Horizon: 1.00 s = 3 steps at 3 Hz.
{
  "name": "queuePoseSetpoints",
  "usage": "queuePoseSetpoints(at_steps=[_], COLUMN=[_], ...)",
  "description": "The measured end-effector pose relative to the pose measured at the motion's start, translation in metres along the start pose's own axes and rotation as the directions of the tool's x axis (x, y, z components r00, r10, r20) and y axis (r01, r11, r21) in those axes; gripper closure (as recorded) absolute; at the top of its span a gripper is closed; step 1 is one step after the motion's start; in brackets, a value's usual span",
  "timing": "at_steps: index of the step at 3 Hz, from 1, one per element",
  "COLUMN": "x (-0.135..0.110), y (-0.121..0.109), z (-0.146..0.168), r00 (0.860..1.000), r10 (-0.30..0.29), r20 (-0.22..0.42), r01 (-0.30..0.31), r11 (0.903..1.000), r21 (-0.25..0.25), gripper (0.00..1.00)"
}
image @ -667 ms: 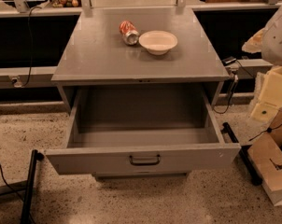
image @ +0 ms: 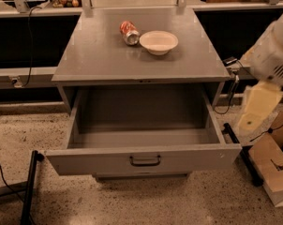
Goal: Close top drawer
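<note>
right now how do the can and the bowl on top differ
The can is red and lies on its side; the bowl is white and upright. The bowl is wider than the can. Both rest on the cabinet top, above the open top drawer. The gripper hangs right of that drawer.

no writing can be read anywhere. the red can (image: 129, 32), lying on the far part of the table (image: 99, 60), shows no word that can be made out. the claw (image: 255, 109) hangs at the right, beside the open top drawer (image: 85, 161).
</note>
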<state>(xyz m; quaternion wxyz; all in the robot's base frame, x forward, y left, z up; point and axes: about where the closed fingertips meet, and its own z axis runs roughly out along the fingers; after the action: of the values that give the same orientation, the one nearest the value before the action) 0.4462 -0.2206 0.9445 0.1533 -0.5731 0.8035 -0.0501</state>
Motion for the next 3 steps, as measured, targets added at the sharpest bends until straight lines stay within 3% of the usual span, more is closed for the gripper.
queuePoseSetpoints(at_steps=[1,2,3], x=[0.013,0.026,0.025], y=[0.023,0.034,0.04], z=[0.051,0.078,0.099], r00=[0.997,0.996,0.995], r10=[0.073,0.089,0.102], r20=[0.0,-0.004,0.022], r01=[-0.073,-0.089,-0.102], r11=[0.9972,0.9958,0.9948], r21=[0.014,0.02,-0.006], gripper=[0.0,0.0,0.0])
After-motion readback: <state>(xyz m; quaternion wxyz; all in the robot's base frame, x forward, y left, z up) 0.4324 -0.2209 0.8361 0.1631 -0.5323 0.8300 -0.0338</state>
